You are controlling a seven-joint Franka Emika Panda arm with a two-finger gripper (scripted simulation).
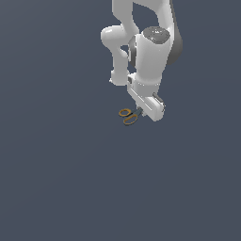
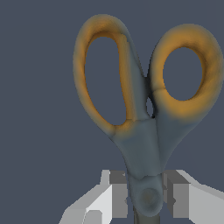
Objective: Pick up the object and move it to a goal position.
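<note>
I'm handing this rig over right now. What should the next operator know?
Gripper: jaws set on either side of the scissors at the pivot, pads at its sides; firm contact can't be confirmed.
Scissors: under the gripper in the exterior view, orange handles sticking out to that view's left.
Done: approach and alignment.
Left: confirm the grasp, lift, carry to the goal; no goal marker is visible.
</note>
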